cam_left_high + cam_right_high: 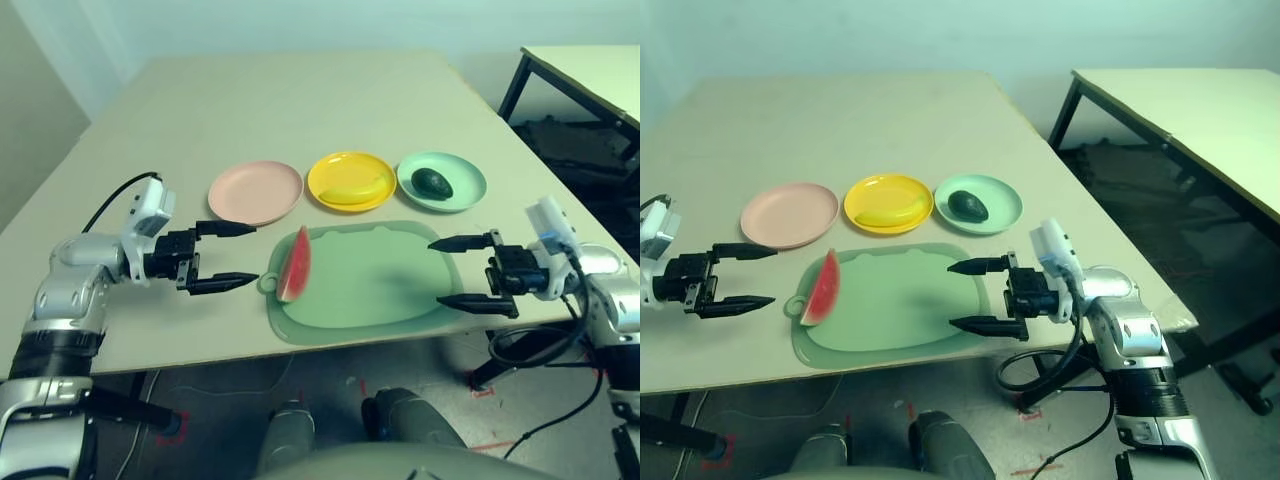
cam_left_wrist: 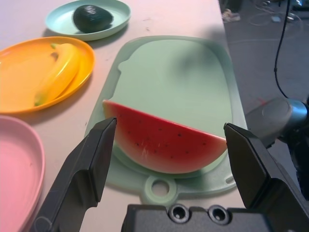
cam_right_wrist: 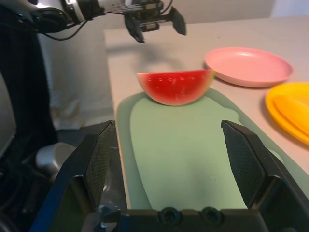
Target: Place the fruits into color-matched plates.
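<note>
Ahead of both end effectors, the plates come first: pink [image 1: 256, 192] nearest the left, presumably awaiting the watermelon; yellow [image 1: 351, 163] under the banana [image 1: 354, 191], mint [image 1: 468, 180] under the avocado [image 1: 432, 183], both color-matched. The watermelon [image 1: 294, 265] lies on the mat [image 1: 377, 280], just beyond the left end effector [image 1: 256, 254]; it and the right end effector [image 1: 433, 272] are released, empty. Beneath is a pale desk [image 1: 290, 105]; beyond the right one, another table [image 1: 1200, 115].

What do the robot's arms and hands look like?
Both arms are shiny silver with black bands and white pieces near the wrists. Black cables loop off them. The left hand and right hand are black, each with two long fingers narrowing to a tip.
</note>
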{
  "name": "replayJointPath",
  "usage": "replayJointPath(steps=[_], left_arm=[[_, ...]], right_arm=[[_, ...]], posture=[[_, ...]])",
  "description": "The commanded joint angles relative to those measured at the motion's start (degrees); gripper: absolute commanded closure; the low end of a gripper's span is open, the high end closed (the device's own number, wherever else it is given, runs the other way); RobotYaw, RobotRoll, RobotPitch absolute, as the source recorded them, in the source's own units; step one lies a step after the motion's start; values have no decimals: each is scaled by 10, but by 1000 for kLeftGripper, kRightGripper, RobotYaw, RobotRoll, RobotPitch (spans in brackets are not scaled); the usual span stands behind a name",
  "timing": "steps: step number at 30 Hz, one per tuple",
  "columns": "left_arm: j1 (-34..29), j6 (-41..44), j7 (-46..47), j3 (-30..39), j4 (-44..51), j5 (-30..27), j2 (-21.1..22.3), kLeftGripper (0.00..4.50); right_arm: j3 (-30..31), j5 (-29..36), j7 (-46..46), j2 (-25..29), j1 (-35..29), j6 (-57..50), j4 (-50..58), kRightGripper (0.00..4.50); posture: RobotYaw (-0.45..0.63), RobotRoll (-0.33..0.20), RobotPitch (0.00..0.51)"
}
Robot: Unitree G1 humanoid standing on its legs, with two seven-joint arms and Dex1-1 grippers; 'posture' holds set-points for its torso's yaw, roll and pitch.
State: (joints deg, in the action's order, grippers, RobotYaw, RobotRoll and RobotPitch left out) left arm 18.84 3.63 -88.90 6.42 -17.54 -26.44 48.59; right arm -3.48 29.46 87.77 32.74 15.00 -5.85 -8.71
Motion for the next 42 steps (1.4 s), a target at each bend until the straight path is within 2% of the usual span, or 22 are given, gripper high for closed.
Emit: replayJointPath(steps=[1, 7, 12, 17, 19, 23, 27, 30, 36, 42], left_arm=[[2, -13, -6, -9, -9, 15, 1, 0], [-9, -22, 11, 0, -9, 20, -2, 0], [2, -35, 60, -10, -9, 49, -11, 0], [15, 122, 132, -44, 92, 52, -5, 0], [23, 126, 130, -51, 114, 54, -1, 0], [62, 21, 86, -60, 70, 89, 19, 0], [148, -160, -23, -101, -33, 123, 58, 0], [226, -296, -36, -207, -98, 106, 96, 0], [357, -501, -36, -407, -184, 67, 86, 0], [425, -604, -36, -596, -228, 32, 78, 0]], right_arm=[[-2, -16, -8, -12, 9, 43, -66, 30], [-4, -38, -4, -24, 33, 131, -166, 30], [-2, -50, 0, -29, 49, 175, -230, 30], [1, -56, 8, -28, 48, 193, -251, 30], [0, -57, 7, -27, 48, 194, -254, 30], [2, -57, 8, -27, 44, 193, -249, 30], [5, -56, 10, -27, 38, 185, -232, 30], [7, -54, 8, -29, 36, 180, -224, 30], [8, -52, -7, -38, 16, 176, -195, 30], [7, -49, -25, -38, -15, 168, -155, 30]], posture=[[-155, 0, 33], [-140, 0, 31], [-138, 0, 30], [-142, 0, 28], [-149, 0, 26], [-150, 0, 23], [-148, 0, 21], [-165, 0, 16], [-207, 0, 14], [-272, 0, 2]])
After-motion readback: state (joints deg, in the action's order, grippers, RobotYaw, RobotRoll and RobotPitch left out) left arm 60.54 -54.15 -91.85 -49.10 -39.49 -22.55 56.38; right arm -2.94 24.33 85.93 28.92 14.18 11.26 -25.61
